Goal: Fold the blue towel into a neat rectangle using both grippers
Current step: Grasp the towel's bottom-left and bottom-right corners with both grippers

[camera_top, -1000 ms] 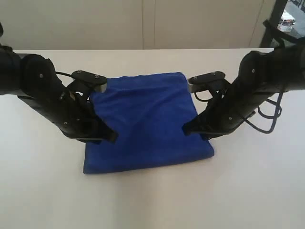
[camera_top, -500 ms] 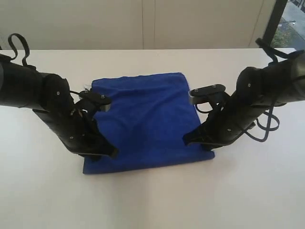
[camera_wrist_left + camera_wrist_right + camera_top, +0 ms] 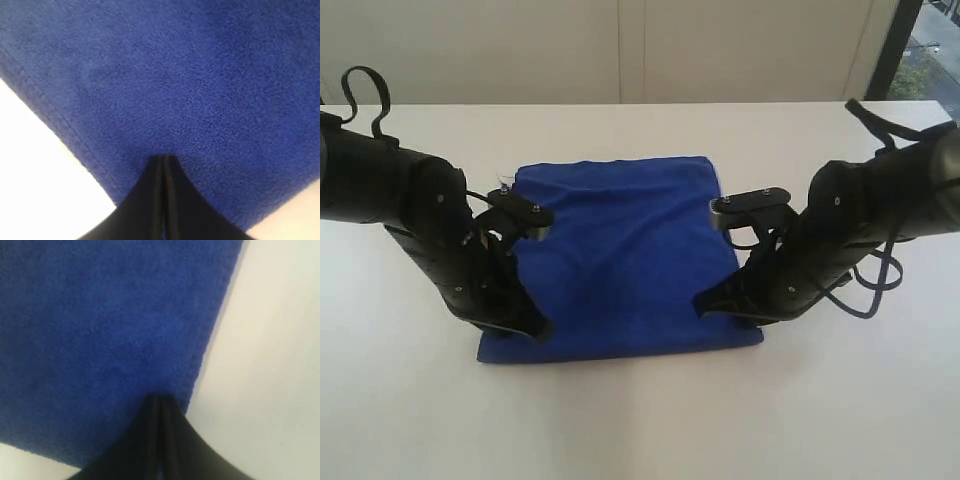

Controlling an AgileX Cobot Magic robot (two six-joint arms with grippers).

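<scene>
The white tabletop [image 3: 640,430] carries the deep royal-blue microfibre towel [image 3: 620,250], spread flat at centre. Your black left claw [image 3: 535,325] and right claw [image 3: 705,303] press its two camera-side corners, both clenched. You cannot tell whether they pinch any cloth. The towel's bulk lies ahead of both tips.

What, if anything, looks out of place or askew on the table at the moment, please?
Nothing much stands out. The blue towel lies flat and fairly square on the white table, with only a few soft creases across its surface. Nothing looks spilled, torn or bunched up.
</scene>
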